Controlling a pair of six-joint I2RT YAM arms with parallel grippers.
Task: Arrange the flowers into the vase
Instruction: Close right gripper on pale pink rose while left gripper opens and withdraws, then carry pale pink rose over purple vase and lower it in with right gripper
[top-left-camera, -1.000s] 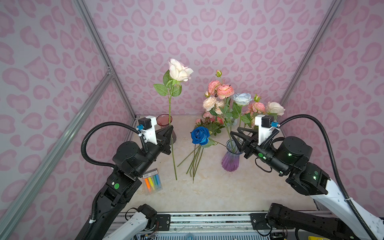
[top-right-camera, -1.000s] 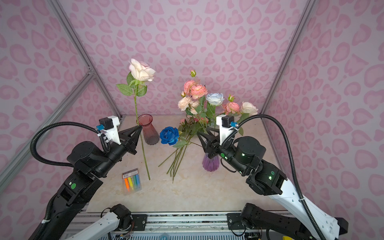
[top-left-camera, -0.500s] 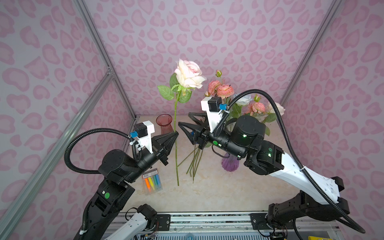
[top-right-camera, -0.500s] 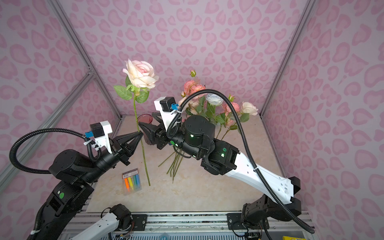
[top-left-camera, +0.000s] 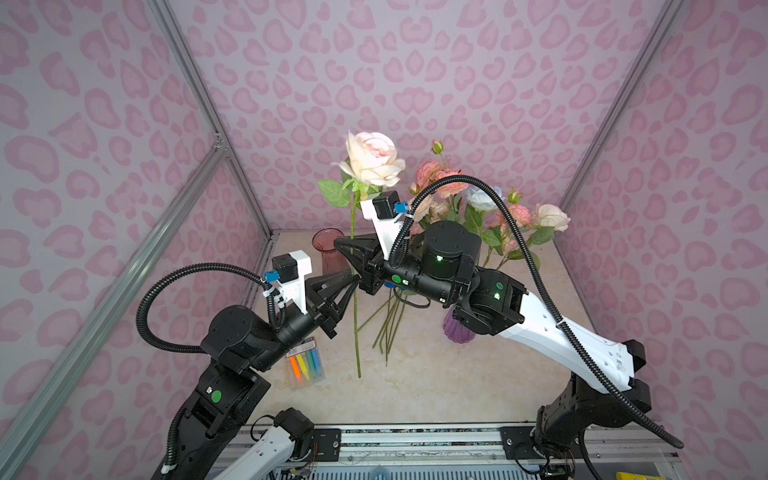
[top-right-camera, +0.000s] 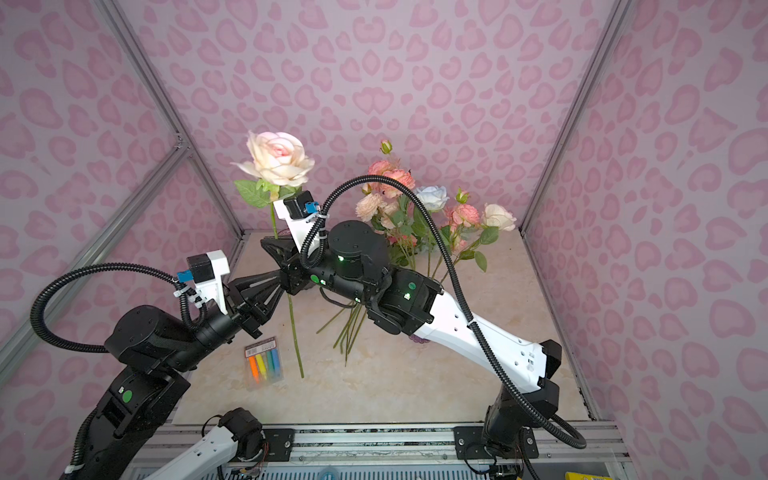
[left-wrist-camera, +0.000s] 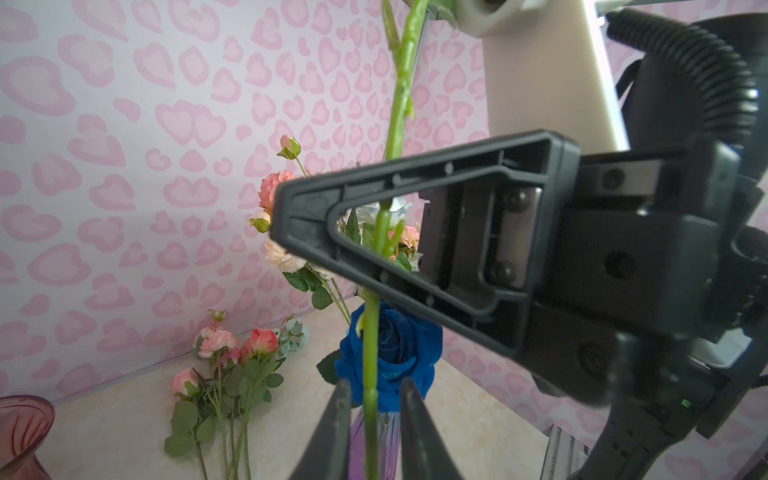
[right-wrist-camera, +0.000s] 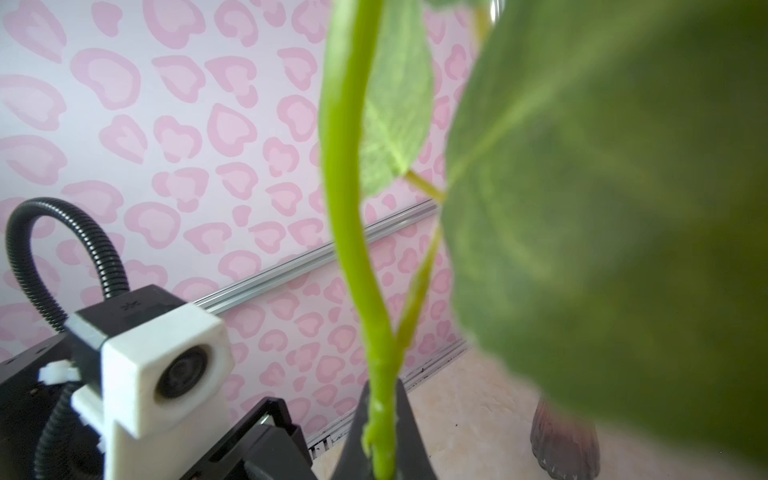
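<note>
**Cream rose, upright between two pincers**

Item: one cream rose, pink-tinged at the centre, leafy and long-stemmed. It is standing nearly upright above the counter, left of centre in both top views, with its head rising above both arms.

Grip: the right pincer is reaching across the middle and clamping tight on the stem below the leaves. The left pincer is sitting just beneath it, partly open, with its fingers flanking the stem and a gap showing on either side.

Surroundings: a purple vase is standing under the right arm and holding pink, peach, pale blue and cream roses. A deep blue rose is showing near it. Loose flowers are lying on the counter. A red-tinted vase is standing behind the held stem. A pack of coloured markers is lying near the stem's lower end.
</note>
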